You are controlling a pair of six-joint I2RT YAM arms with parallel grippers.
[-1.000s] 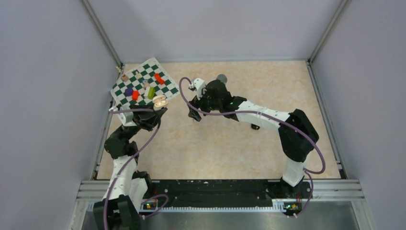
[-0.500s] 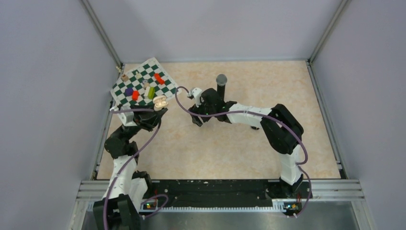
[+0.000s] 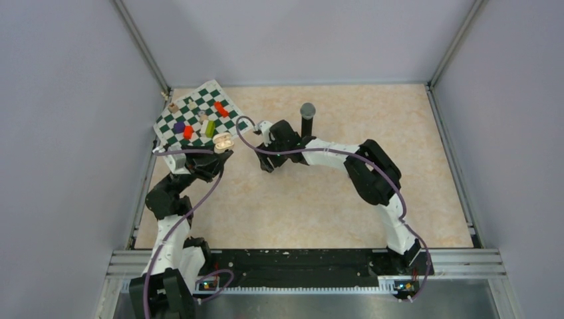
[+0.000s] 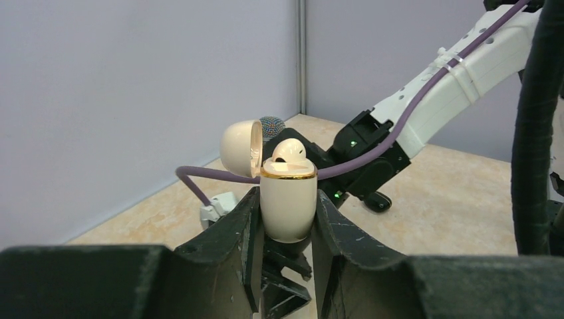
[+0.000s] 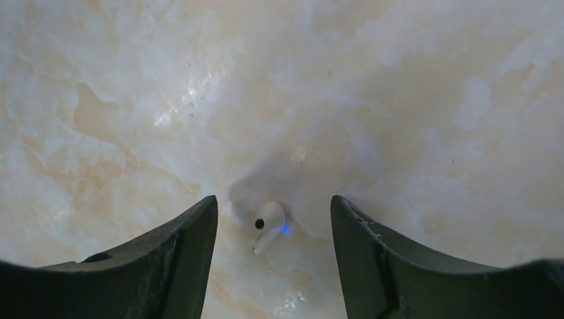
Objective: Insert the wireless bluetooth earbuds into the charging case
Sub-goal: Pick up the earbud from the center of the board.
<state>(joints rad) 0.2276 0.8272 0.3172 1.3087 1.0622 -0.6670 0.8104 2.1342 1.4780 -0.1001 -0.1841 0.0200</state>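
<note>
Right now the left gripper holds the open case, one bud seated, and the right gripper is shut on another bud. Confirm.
Wrong on the right gripper: it is open. The right wrist view shows the white earbud lying on the table between its spread fingers. The rest stands.

**A robotics lab test cell**

This is a lab bench built for robot trials, not a lived-in room. Plain grey panel walls [image 3: 66, 133] close in the workspace on three sides, joined by bare aluminium corner posts [image 3: 143, 46]. The marble-patterned table [image 3: 319, 212] ends at a metal mounting rail [image 3: 299, 262] along its near edge. Two black-and-white robot arms, left [image 3: 169, 199] and right [image 3: 372, 176], are bolted to this rail, and purple cables [image 3: 193, 206] run along them. The props are an unrelated mix: a chequered mat [image 3: 234, 119] carrying coloured blocks [image 3: 221, 108], and a microphone [image 3: 307, 114] standing upright.
</note>
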